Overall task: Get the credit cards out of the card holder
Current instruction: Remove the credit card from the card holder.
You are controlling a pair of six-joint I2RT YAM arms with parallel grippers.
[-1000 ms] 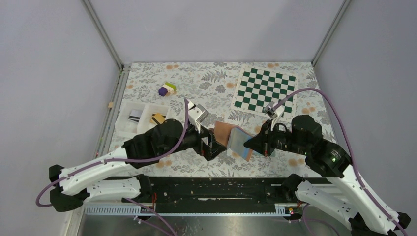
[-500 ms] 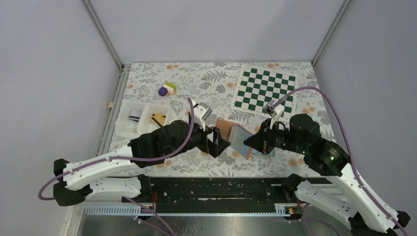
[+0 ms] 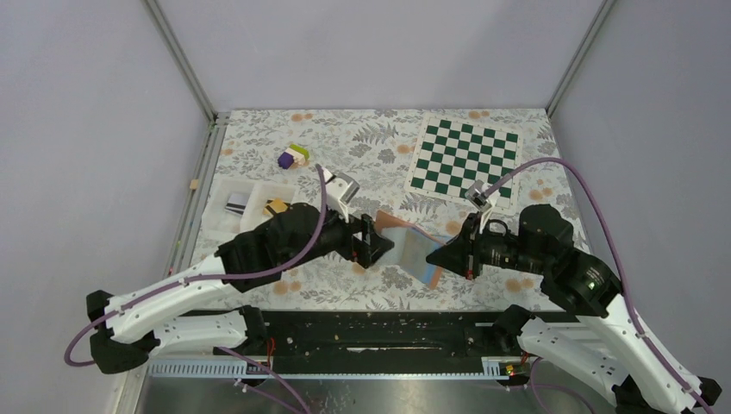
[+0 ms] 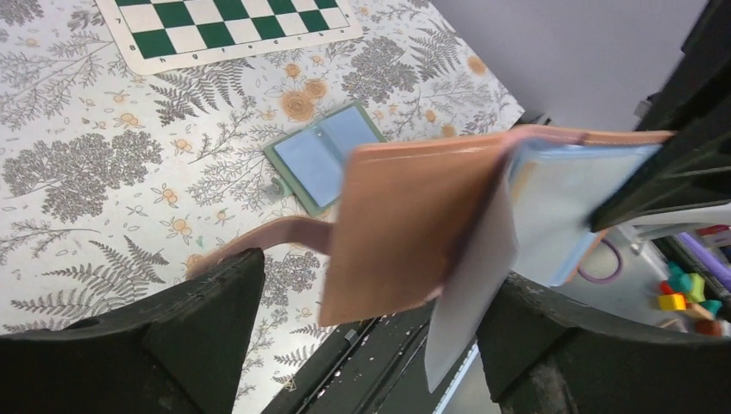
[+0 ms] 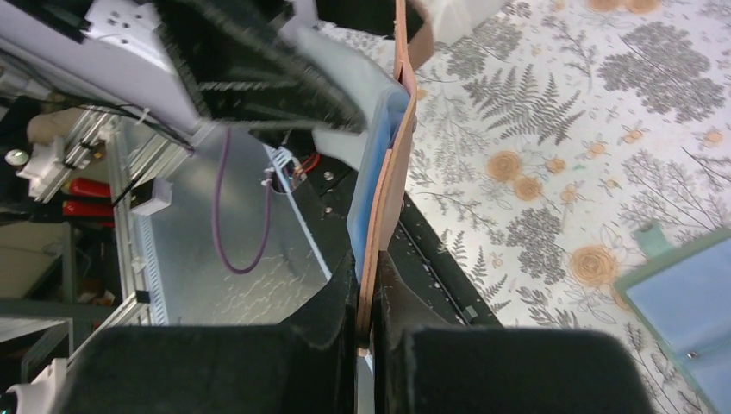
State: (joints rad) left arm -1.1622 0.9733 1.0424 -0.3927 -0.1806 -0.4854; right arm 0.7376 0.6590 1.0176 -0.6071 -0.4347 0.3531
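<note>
A robotics lab test cell: a bench [image 3: 362,147] under fern-print cloth, boxed in behind and on both sides by plain grey panels [image 3: 379,52] on aluminium posts [image 3: 181,59]. At the bench's near edge, a white-and-black left arm [image 3: 164,302] and right arm [image 3: 621,354], trailing purple cables [image 3: 539,159], are bolted to a black rail [image 3: 379,332]. A green chessboard mat [image 3: 465,159] lies at its far right corner.
</note>
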